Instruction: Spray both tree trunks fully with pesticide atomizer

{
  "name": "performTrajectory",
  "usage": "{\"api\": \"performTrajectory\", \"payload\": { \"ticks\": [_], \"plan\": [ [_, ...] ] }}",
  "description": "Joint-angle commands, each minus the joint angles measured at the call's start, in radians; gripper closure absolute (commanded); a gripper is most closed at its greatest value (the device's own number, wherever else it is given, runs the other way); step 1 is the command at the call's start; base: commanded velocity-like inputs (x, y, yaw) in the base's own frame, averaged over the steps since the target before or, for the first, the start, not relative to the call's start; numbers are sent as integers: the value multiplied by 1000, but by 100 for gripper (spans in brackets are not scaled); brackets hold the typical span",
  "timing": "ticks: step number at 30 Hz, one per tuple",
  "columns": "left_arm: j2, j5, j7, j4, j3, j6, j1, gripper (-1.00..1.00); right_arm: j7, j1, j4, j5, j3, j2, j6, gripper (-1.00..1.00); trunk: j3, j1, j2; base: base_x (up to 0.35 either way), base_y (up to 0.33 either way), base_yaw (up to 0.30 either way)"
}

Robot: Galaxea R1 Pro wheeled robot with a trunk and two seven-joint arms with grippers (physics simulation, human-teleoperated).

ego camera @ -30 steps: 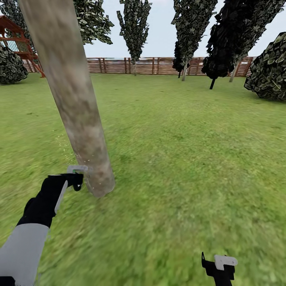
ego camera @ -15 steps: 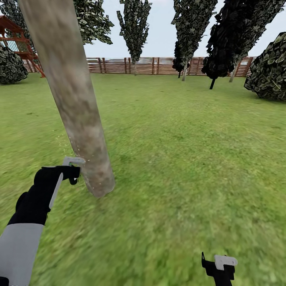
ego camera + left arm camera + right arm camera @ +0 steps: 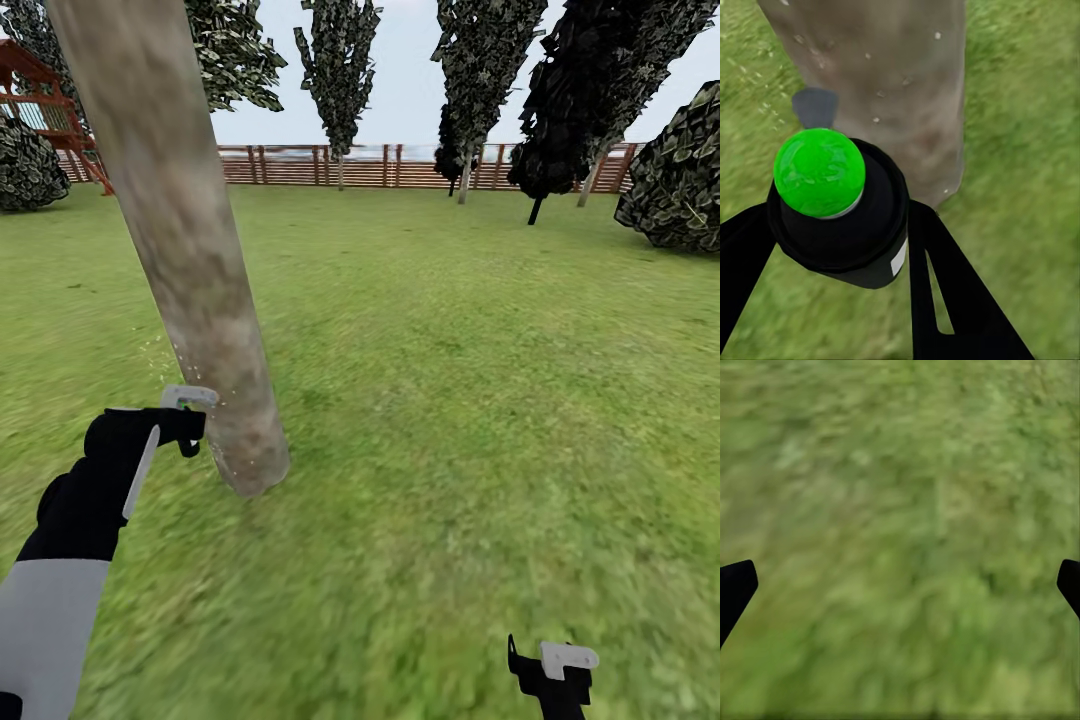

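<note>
left gripper jaws clamping the pesticide atomizer (green cap), nozzle just beside the tree trunk, pale droplets speckling bark. right gripper jaws spread apart, hanging over lawn.

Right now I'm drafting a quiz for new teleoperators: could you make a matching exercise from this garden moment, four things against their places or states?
Things:
1. atomizer
2. right gripper
3. tree trunk
4. fence

Places or states:
A. far edge of the lawn
B. open above bare grass
C. leaning, speckled with droplets
D. clamped in the left gripper

Pairs: 1-D, 2-B, 3-C, 4-A
</note>
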Motion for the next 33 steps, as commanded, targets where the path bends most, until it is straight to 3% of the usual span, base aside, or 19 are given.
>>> {"api": "performTrajectory", "payload": {
  "ticks": [1,7,10,12,28,33],
  "plan": [
    [1,1,-1,-1,0,0,4,100,0,0,0,0,0,0,0,-100,0,0,0,0,0,0],
    [4,-2,-1,-5,7,-2,12,100,0,0,0,0,0,0,0,-100,0,0,0,9,-4,0],
    [3,0,-1,-5,81,-3,12,100,2,0,0,1,0,0,0,-100,0,0,0,190,-132,0],
    [3,0,-1,-5,94,-3,12,100,3,0,0,1,0,1,0,-100,0,0,0,221,-177,0],
    [3,-1,-2,-5,101,-4,12,100,3,0,0,1,0,2,0,-100,0,0,0,37,-263,0],
    [3,-5,-1,0,101,-4,12,100,3,0,0,1,0,3,0,-100,0,0,0,5,-275,208]
  ]
}}
